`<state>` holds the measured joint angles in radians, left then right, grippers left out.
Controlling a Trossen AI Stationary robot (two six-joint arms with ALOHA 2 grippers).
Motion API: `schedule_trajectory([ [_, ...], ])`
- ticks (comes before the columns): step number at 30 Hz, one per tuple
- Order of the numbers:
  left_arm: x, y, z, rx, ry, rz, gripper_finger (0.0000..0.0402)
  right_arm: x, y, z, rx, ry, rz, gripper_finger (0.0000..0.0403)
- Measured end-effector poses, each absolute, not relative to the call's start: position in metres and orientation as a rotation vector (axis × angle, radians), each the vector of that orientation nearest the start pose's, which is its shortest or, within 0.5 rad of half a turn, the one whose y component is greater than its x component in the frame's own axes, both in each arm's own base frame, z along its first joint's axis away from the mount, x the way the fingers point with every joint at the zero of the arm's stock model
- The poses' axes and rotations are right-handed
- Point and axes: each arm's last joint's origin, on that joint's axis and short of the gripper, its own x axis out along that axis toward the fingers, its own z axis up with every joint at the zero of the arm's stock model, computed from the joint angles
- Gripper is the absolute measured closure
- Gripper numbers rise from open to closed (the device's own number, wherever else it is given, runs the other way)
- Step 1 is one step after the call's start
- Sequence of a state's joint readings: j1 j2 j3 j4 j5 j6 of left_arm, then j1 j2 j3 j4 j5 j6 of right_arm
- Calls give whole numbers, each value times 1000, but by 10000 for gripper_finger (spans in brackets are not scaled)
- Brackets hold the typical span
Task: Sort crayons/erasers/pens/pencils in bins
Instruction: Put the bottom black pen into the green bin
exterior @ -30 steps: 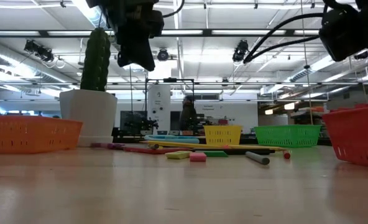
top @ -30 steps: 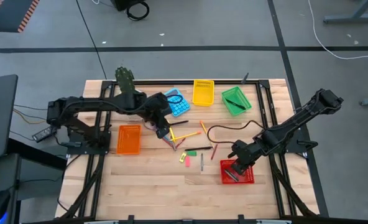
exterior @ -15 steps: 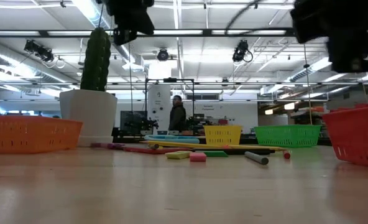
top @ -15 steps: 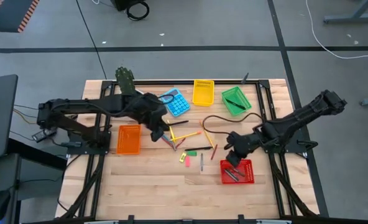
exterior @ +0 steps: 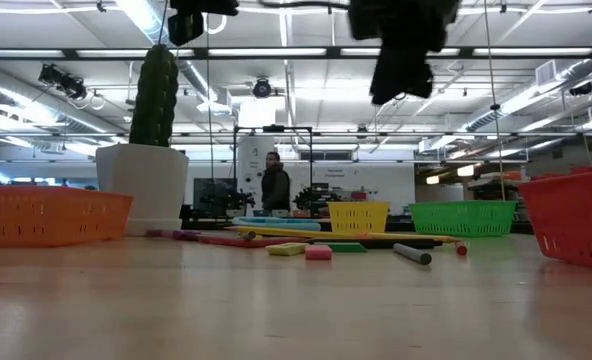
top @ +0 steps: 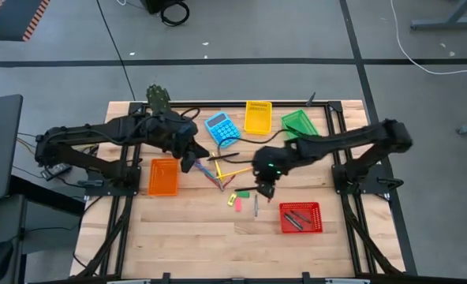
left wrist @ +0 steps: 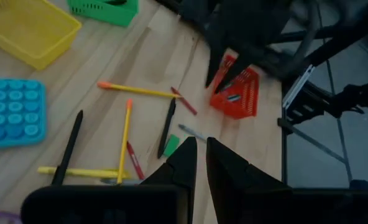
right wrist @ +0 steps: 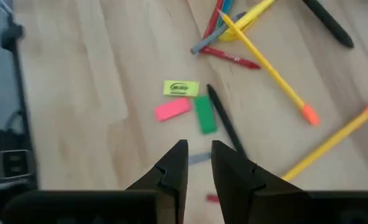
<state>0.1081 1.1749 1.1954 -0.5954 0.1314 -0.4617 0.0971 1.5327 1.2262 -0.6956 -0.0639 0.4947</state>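
Pens, pencils, crayons and erasers lie loose in the table's middle. A black pen (top: 252, 188) and a grey pen (top: 255, 207) lie flat there, and yellow pencils (top: 235, 170) lie beside them. In the right wrist view I see a yellow-green eraser (right wrist: 181, 88), a pink eraser (right wrist: 172, 109) and a green eraser (right wrist: 204, 114) beside the black pen (right wrist: 224, 123). My right gripper (top: 263, 186) hangs above them, its fingers nearly together (right wrist: 199, 163) and empty. My left gripper (top: 188, 162) hangs by the orange bin (top: 163, 177), its fingers close together (left wrist: 201, 163), with nothing showing between them.
The red bin (top: 301, 218) at the near right holds dark pens. The yellow bin (top: 258, 117) and the green bin (top: 300, 126) stand at the far edge. A blue calculator (top: 222, 129) and a potted cactus (top: 158, 99) stand far left. A person stands in the room behind.
My right gripper has swung from over the red bin toward the table's left, to above the erasers and pens in the middle. My left gripper has risen, staying near the pile of sticks, beside the orange bin.
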Motion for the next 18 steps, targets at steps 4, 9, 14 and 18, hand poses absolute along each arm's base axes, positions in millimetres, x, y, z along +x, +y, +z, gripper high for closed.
schedule_trajectory([
  [4, 235, 21, 366, -516, 538, 99, 359, 335, 25, 250, 407, 1154, -104, 324],
  [9, 229, 20, 370, -515, 524, 93, 359, 343, 22, 217, 401, 1350, -66, 324],
  [14, 226, 19, 373, -514, 510, 90, 365, 346, 24, 197, 303, 1431, -4, 324],
  [18, 226, 19, 372, -537, 512, 96, 367, 348, 23, 194, 202, 1414, 39, 324],
])
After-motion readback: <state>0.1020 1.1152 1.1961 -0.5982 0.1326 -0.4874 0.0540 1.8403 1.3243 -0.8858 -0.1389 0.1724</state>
